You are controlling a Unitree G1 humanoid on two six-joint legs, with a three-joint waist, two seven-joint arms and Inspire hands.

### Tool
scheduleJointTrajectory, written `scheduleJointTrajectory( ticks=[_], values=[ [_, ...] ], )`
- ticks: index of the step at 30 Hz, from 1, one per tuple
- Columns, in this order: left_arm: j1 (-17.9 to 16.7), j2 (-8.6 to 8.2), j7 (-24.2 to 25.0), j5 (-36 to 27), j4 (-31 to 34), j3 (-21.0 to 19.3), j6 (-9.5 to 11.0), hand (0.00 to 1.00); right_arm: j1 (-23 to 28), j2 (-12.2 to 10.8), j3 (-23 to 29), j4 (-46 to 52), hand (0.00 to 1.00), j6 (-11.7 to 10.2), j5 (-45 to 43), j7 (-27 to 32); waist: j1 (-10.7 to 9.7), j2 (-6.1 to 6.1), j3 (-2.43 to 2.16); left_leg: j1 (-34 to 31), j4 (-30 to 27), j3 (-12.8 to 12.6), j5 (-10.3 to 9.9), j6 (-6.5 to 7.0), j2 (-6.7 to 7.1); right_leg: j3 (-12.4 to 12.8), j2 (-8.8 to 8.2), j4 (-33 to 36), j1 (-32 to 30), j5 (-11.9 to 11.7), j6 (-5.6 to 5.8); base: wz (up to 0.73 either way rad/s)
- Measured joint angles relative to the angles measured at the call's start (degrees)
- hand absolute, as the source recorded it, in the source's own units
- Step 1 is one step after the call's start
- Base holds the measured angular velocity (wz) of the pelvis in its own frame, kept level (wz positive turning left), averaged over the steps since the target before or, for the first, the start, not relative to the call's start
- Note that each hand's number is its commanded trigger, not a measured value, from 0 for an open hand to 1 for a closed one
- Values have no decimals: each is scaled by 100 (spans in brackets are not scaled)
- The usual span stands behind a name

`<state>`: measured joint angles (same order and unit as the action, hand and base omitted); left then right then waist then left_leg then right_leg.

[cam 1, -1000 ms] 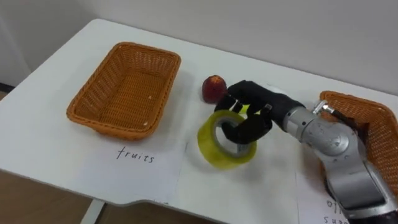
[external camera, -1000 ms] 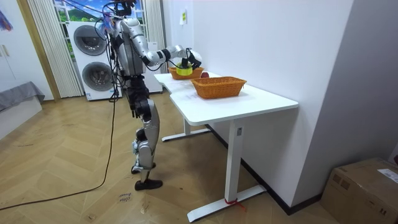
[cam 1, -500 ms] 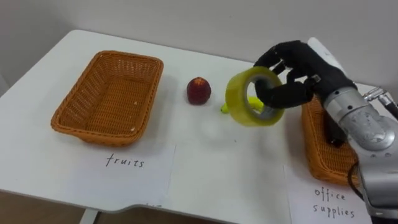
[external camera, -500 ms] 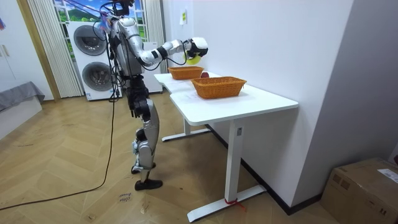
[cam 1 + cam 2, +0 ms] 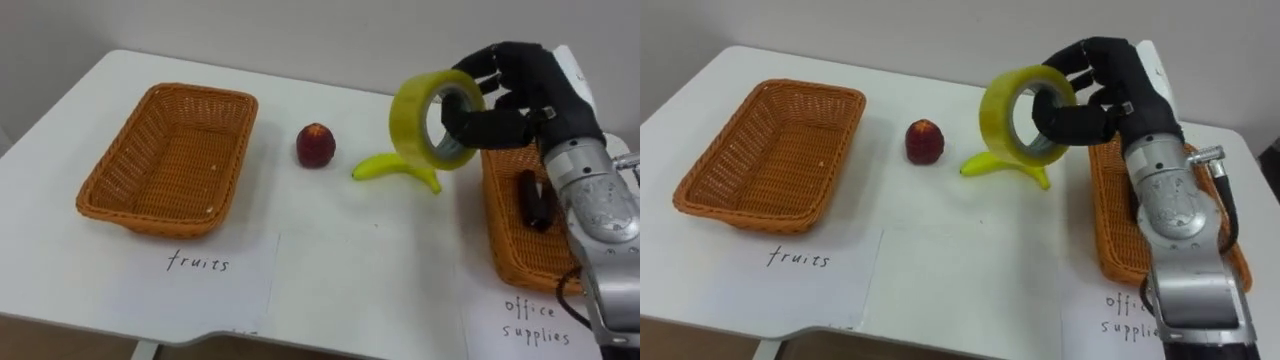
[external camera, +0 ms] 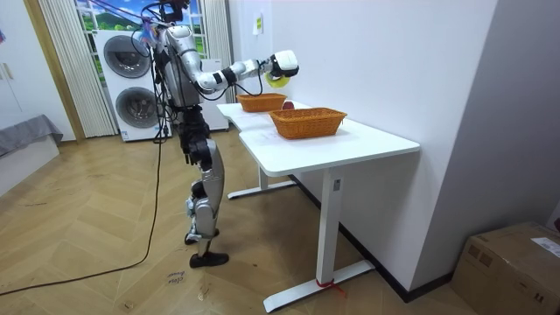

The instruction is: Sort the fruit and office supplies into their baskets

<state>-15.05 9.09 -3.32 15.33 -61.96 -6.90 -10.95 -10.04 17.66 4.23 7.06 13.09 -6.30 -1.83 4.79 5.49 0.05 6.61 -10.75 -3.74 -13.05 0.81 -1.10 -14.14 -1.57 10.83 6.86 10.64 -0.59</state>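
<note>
The right hand (image 5: 530, 85), curled round the tape roll (image 5: 408, 120), now has it up off the counter (image 5: 330, 215), nearing the office basket (image 5: 497, 235) under the hand.

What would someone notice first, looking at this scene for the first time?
The eye goes first to the big yellow tape roll, held in the air by the black right hand with its fingers hooked through the hole, next to the office supplies basket. Below it, a banana and a red fruit lie on the white table, not yet in the fruit basket on the left.
</note>
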Motion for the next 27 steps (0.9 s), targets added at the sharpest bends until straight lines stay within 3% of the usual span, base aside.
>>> scheduleJointTrajectory(
  ticks=[9,12,16,24,27],
  values=[
    [10,49,65,48,25,-196,0,0,-15,140,388,-699,100,-2,511,259,-30,-10,2,-19,2,0,0,0,-4,1,-8,-6,-13,0,0,0],
    [-7,45,65,47,30,-221,0,0,-15,278,416,-849,100,-3,599,303,-40,-57,-22,-24,-15,0,1,-1,-3,24,-9,-5,-22,0,0,0],
    [-18,45,70,48,58,-277,1,0,-15,299,445,-969,100,-3,596,330,-107,-94,-43,-4,-12,-18,2,-1,-3,66,-3,-6,-17,0,0,-2],
    [-95,69,123,41,269,-373,-2,0,-50,339,452,-1250,100,-3,705,489,-165,-2,-11,-19,-11,-77,1,0,-2,139,1,-6,-57,2,0,-3],
    [-102,79,125,-24,325,-373,2,0,-137,372,513,-1564,100,-3,865,497,-187,50,-24,-58,-26,-85,1,0,0,160,15,-5,-97,2,0,0]
  ],
)
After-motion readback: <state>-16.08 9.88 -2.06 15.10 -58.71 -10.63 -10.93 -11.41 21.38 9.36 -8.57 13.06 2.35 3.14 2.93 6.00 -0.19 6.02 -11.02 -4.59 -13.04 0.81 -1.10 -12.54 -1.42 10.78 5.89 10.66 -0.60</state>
